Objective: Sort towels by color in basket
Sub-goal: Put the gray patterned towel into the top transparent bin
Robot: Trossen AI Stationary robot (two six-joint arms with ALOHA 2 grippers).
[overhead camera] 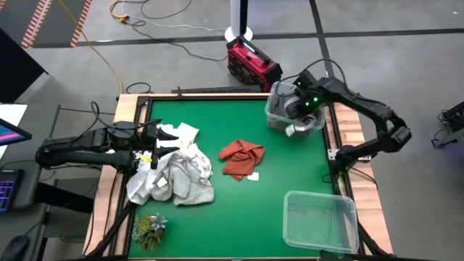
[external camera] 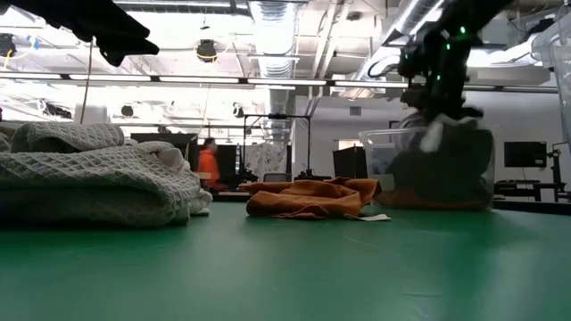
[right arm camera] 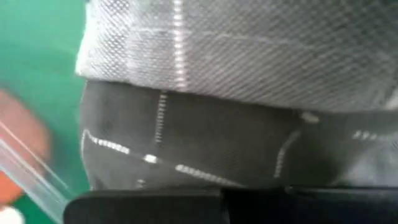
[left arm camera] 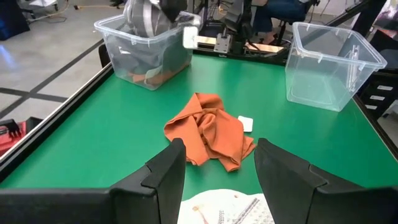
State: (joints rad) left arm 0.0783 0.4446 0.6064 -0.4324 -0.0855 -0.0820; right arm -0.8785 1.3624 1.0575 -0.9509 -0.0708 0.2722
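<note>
Currently, right claw sits low over the far right bin, still gripping a grey checked towel. Advice for this step: release the cloth fully inside the bin walls, then lift straight up so nothing drags over the rim.

Left claw hovers open above the pale towel pile at the left of the green tabletop.

Count:
- bins, clear plastic: two; the near right bin empty
- orange towels: two, one mid-tabletop, one in the far right bin
- pale towels: several, heaped, number unclear
- leafy tuft: one, near left
</note>
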